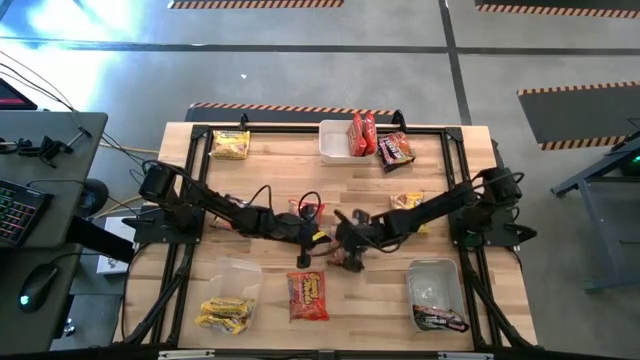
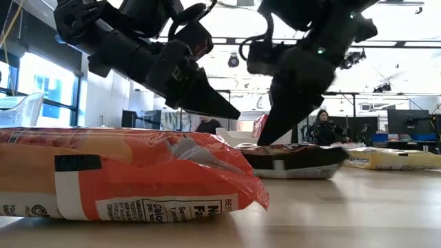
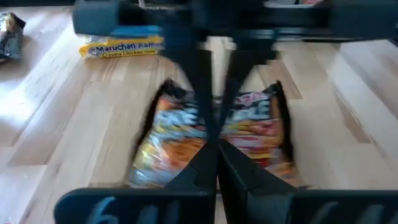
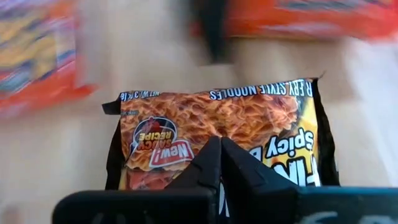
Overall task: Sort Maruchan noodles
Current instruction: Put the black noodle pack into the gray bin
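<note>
Both arms are brought in over the bench (image 1: 270, 175) centre. The left claw (image 1: 303, 258) is seen fully closed w/ nothing held, its tips poised above a dark-edged packet (image 3: 214, 134) in the left wrist view. The right claw (image 1: 352, 258) is likewise pinched closed, holding a dark-brown spicy packet (image 4: 217, 134) near mid-bench. A red-orange packet (image 1: 308, 296) is laid near the front edge, beside a clear tub (image 1: 236, 276); yellow packets (image 1: 224, 315) are found at the front-left. A 2nd tub (image 1: 434, 283) at front-right is shown w/ a dark packet (image 1: 440, 319) at its front end. Toward the back edge, a white tub (image 1: 335, 142) is seen w/ red packets (image 1: 362, 134) stood in it, a brown packet (image 1: 395, 150) beside it, and a yellow packet (image 1: 231, 145) at back-left.
</note>
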Action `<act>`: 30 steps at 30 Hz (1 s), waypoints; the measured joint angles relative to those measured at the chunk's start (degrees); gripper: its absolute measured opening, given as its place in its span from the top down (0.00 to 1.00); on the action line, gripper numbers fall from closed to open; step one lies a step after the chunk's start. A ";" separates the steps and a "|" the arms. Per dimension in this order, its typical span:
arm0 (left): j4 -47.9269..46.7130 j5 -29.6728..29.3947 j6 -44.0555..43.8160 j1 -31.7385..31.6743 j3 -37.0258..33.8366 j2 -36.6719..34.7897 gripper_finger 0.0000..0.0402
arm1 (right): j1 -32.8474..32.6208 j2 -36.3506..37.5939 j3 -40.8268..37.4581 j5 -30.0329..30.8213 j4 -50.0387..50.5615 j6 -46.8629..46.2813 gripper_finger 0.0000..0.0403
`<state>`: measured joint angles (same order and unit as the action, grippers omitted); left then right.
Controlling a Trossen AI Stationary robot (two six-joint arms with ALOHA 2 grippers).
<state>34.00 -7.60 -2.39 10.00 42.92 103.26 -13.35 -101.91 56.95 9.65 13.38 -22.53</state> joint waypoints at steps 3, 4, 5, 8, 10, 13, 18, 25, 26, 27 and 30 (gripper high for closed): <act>0.05 -0.93 0.01 0.24 0.00 0.00 1.00 | 1.31 0.15 -0.97 3.67 0.94 -9.20 1.00; 0.10 -1.01 0.01 0.24 0.00 0.00 1.00 | 1.76 0.17 -1.32 4.48 0.91 -11.56 1.00; 0.24 -1.04 0.01 0.24 0.00 0.00 1.00 | 2.22 0.17 -1.59 5.55 0.91 -13.51 1.00; 0.94 -1.04 0.02 0.24 0.00 0.00 0.99 | 3.26 0.09 -1.86 9.53 0.97 -16.47 1.00; 0.90 -0.95 0.10 0.28 0.00 0.00 0.98 | 4.03 0.54 -2.04 11.44 0.41 -16.08 1.00; 0.76 -0.59 0.47 0.75 0.00 0.00 0.95 | 5.54 1.86 -2.30 13.58 -0.16 -14.54 1.00; 0.64 -1.81 2.14 2.52 0.00 0.00 0.86 | 6.67 7.47 -2.25 19.02 0.85 -9.83 1.00; 1.59 -3.79 2.67 3.10 0.06 0.68 0.73 | 3.66 17.18 -8.02 24.52 -6.33 -1.90 1.00; 2.40 -3.92 2.74 3.00 0.07 1.21 0.71 | 3.14 18.51 -10.89 24.09 -10.53 -1.59 1.00; 3.67 -3.94 3.19 2.83 0.09 2.07 0.70 | 2.54 19.86 -13.95 23.72 -15.14 -1.38 1.00; 5.10 -3.80 5.51 2.74 2.09 5.15 0.66 | 1.04 23.06 -23.65 22.08 -29.89 -0.52 1.00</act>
<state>39.10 -11.40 3.12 12.73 45.01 108.41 -12.30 -78.84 33.30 31.74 -16.51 -23.04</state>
